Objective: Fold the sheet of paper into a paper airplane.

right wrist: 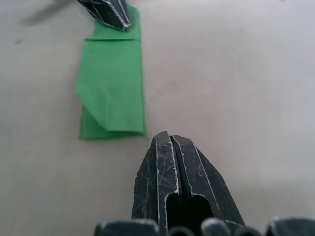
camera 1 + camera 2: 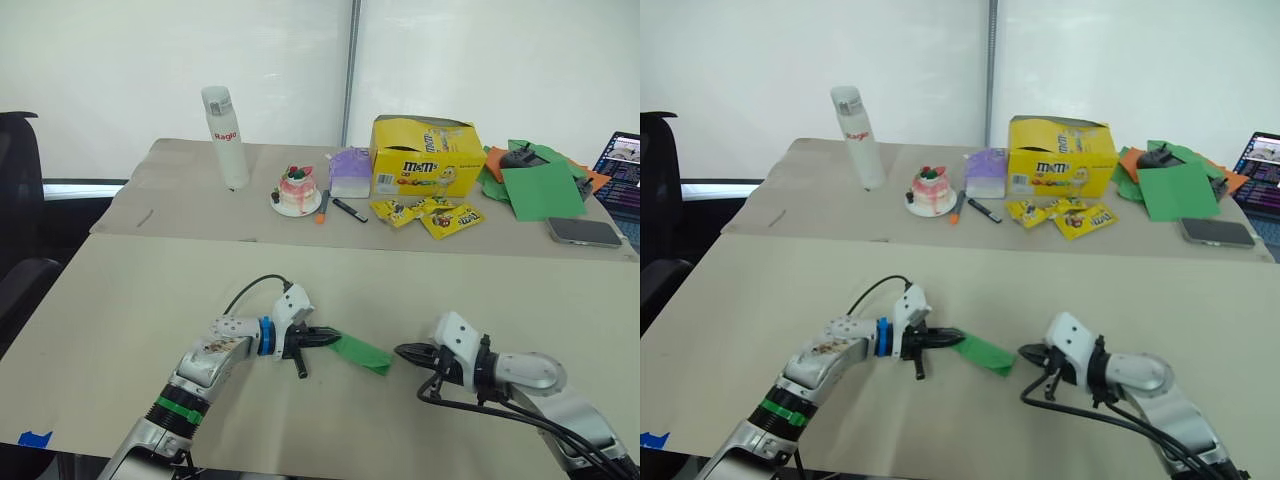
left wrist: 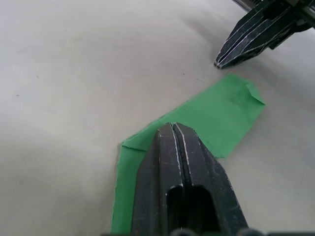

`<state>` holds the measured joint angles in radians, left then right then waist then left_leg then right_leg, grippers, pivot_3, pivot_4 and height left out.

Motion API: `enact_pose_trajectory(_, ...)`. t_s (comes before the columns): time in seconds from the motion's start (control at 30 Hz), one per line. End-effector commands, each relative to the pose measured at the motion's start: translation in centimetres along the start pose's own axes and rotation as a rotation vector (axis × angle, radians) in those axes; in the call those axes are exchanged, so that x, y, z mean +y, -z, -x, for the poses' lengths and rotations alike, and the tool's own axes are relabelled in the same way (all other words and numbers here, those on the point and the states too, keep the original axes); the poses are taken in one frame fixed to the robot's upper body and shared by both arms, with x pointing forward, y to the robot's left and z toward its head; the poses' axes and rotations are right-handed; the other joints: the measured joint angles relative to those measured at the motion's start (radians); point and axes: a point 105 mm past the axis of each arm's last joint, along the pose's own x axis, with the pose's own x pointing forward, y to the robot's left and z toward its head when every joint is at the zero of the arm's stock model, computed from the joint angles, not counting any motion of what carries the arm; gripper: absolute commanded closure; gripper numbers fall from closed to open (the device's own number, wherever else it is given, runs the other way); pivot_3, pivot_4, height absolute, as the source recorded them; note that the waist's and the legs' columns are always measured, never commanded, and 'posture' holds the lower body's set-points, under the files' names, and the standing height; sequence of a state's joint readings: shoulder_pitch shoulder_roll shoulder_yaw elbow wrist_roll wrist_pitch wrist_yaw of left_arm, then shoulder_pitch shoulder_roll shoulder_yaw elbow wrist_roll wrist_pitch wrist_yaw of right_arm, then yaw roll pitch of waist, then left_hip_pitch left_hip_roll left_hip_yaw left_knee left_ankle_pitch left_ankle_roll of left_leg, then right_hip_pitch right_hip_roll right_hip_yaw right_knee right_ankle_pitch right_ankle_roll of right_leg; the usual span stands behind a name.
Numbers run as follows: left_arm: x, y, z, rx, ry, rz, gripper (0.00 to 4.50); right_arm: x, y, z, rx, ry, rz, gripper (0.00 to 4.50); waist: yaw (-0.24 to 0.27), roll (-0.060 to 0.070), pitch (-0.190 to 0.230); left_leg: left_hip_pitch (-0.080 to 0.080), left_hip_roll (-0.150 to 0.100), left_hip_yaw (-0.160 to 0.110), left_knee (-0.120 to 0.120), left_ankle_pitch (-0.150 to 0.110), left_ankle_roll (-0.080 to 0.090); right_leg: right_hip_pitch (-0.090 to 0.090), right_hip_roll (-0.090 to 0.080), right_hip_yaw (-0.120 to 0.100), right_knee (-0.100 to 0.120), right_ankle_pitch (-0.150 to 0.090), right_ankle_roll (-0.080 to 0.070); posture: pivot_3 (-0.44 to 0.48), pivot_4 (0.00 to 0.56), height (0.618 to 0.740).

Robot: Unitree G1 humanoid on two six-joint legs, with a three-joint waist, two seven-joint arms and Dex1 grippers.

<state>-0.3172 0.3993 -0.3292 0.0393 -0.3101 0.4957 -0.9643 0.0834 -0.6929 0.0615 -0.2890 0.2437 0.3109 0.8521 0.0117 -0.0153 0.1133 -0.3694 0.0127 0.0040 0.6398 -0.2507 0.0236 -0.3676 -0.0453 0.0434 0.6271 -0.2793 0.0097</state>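
One folded green paper airplane (image 2: 361, 352) lies on the near table (image 2: 130, 300), two grippers around it.
Left gripper (image 2: 322, 339) sits pressed together at the paper's left end, tips on the green, though I can't tell whether it pinches or just presses. Right gripper (image 2: 405, 351), fingers also together, hangs just beside the paper's right end, gripping nothing.

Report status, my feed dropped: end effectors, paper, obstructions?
Left end effector shut, on folded green paper. Right end effector shut, beside it, apart. Nothing between them.
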Motion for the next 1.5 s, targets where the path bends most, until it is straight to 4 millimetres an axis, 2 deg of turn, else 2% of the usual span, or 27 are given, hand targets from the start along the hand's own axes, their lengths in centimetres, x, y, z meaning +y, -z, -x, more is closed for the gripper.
enact_pose_trajectory(0.03,-0.2,2.4,-0.3,0.087,0.009,0.054,4.5,-1.1,-4.2,-0.1,-0.178,0.023,0.054,4.46,-0.002,0.0,0.0,0.0,0.0,0.0,0.0,0.0,0.0,0.0,0.0,0.0,0.0,0.0,0.0,0.0,0.15,0.738)
enact_pose_trajectory(0.13,-0.2,2.4,-0.5,0.082,0.01,0.063,4.5,-0.2,-4.5,-1.4,-0.163,-0.043,0.107,4.46,0.0,0.001,0.0,0.0,0.0,0.0,0.0,0.0,0.0,-0.001,0.0,0.0,0.0,0.0,0.0,0.0,0.15,0.738)
enact_pose_trajectory(0.27,-0.5,2.4,-0.7,0.081,0.016,0.068,4.5,1.5,-3.1,-3.0,-0.1,-0.176,0.144,4.46,0.003,0.001,0.0,-0.001,0.0,-0.001,0.0,0.0,0.0,0.0,0.0,0.0,-0.001,0.0,0.001,0.0,0.15,0.738)
enact_pose_trajectory(0.37,-0.5,2.4,-0.7,0.083,0.016,0.068,4.5,2.0,-2.3,-3.4,-0.074,-0.225,0.159,4.46,0.002,0.001,0.0,-0.002,-0.001,0.0,0.001,0.0,0.0,0.0,0.0,0.0,-0.001,0.0,0.001,0.0,0.15,0.738)
enact_pose_trajectory(0.6,-0.6,2.5,-0.8,0.084,0.014,0.071,4.5,2.0,-1.2,-2.4,-0.032,-0.279,0.17,4.46,0.002,0.001,0.0,-0.001,-0.001,-0.001,0.002,0.0,0.0,0.0,0.0,0.0,0.0,0.0,0.001,0.0,0.15,0.738)
enact_pose_trajectory(0.73,-0.7,2.6,-0.8,0.081,0.011,0.079,4.5,2.6,-0.4,-1.2,-0.001,-0.329,0.155,4.46,0.004,0.001,0.0,-0.001,-0.001,-0.001,0.002,0.0,0.001,0.001,0.0,0.0,0.0,0.0,0.001,0.0,0.15,0.738)
enact_pose_trajectory(0.9,-0.7,2.8,-0.9,0.085,0.017,0.078,4.5,4.4,0.2,-0.9,0.001,-0.392,0.152,4.46,0.004,0.001,0.0,-0.001,-0.001,-0.001,0.002,0.0,0.001,0.001,0.0,0.0,0.0,0.0,0.001,0.0,0.15,0.738)
enact_pose_trajectory(1.1,-1.1,3.0,-0.9,0.092,0.036,0.08,4.5,4.9,1.3,-0.1,0.042,-0.387,0.166,4.46,0.004,0.001,0.0,-0.001,-0.001,-0.001,0.002,0.0,0.001,0.001,0.0,0.0,-0.001,-0.001,0.001,0.0,0.15,0.738)
enact_pose_trajectory(1.23,-1.2,3.1,-0.9,0.095,0.043,0.077,4.5,4.8,-1.0,1.1,-0.041,-0.376,0.142,4.46,0.005,0.001,0.0,-0.001,-0.001,-0.001,0.002,-0.001,0.001,0.001,0.0,0.0,-0.001,-0.001,0.001,0.0,0.15,0.738)
enact_pose_trajectory(1.33,-1.2,3.2,-0.8,0.096,0.045,0.074,4.5,3.8,-3.4,1.5,-0.129,-0.337,0.106,4.46,0.0,0.0,0.0,-0.001,-0.001,-0.001,0.002,-0.001,0.001,0.001,0.0,0.001,-0.001,-0.001,0.001,0.0,0.15,0.738)
enact_pose_trajectory(1.43,-1.2,3.2,-0.8,0.094,0.045,0.072,4.5,2.7,-5.1,1.1,-0.183,-0.291,0.102,4.46,-0.001,0.0,0.0,-0.001,0.0,-0.001,0.002,-0.001,0.001,0.001,0.0,0.001,0.0,-0.001,0.001,0.0,0.15,0.738)
enact_pose_trajectory(1.5,-1.3,3.2,-0.8,0.093,0.046,0.07,4.5,2.5,-5.5,-0.2,-0.197,-0.282,0.119,4.46,0.0,0.0,0.0,-0.001,0.0,-0.001,0.002,-0.001,0.001,0.001,0.0,0.001,0.0,-0.001,0.001,0.0,0.15,0.738)
